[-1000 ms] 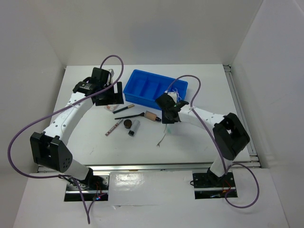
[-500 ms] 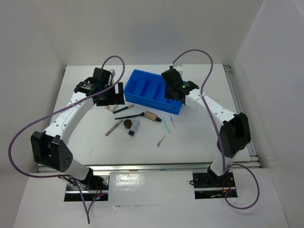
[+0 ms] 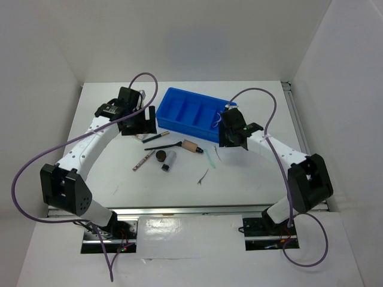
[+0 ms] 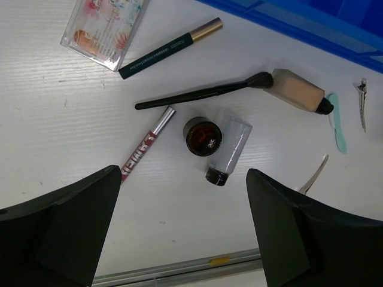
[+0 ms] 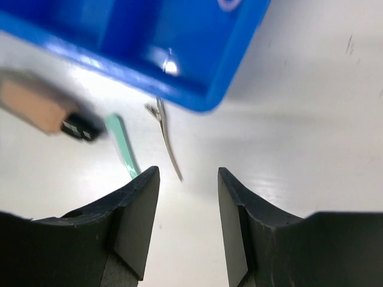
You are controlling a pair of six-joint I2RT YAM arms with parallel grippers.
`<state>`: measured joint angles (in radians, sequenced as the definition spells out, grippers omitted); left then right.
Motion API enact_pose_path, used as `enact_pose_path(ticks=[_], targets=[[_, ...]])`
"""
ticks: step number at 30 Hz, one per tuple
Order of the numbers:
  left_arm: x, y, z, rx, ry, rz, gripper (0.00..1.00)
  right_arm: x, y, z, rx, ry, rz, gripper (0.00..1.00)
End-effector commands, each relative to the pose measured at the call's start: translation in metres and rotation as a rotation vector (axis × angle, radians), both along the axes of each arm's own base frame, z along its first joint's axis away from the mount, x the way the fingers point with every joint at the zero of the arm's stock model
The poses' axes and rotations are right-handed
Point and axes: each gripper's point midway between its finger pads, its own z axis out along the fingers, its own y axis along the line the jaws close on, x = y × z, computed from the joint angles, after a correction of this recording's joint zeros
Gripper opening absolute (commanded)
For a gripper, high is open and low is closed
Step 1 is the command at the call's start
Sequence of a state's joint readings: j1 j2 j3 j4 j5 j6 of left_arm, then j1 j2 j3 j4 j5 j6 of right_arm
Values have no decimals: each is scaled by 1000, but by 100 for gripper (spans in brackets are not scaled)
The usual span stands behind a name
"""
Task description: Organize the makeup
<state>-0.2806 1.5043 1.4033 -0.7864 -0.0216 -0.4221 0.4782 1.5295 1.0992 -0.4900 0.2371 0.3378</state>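
Observation:
The makeup lies loose in front of the blue tray. It includes a pinkish packet, a dark pencil, a black brush, a beige black-tipped tube, a brown pot, a grey cylinder and a red gloss stick. A mint tool and a silver clip lie by the tray's front right corner. My right gripper hovers open just right of the clip, holding nothing. My left gripper is wide open above the items, left of the tray.
A second silver clip lies nearer the front edge. A small pale item sits in the tray's right compartment. A metal rail runs along the table's near edge, and white walls close in the table on three sides.
The right arm swung up over the tray's right end, then came back down to the tray's front right corner. Its jaws went from shut to open. The left arm stayed put.

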Motion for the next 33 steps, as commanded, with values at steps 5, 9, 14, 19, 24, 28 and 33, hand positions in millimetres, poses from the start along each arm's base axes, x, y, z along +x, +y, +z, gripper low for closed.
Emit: enact_pose_path(ticks=[5,9,14,19,24,28,33], targets=[[-2,-8,1,-22,-10,-16,100,4,28,1,122,-81,126,48],[-2,-10,3,-20,-11,-12,100,3,31,-22,103,-44,164,45],[-2,-10,3,-20,-11,-12,100,3,39,-42,107,-14,186,44],[-4,-11,5,-11,-12,-15,100,-3,50,-58,83,26,212,43],[-4,-11,5,-11,-12,-15,100,-6,46,-73,7,40,192,41],[-3,-11,2,-8,-3,-15,100,-9,37,-80,-34,47,150,37],[-4,-9,-1,2,3,-10,100,-9,32,-82,-51,45,117,35]])
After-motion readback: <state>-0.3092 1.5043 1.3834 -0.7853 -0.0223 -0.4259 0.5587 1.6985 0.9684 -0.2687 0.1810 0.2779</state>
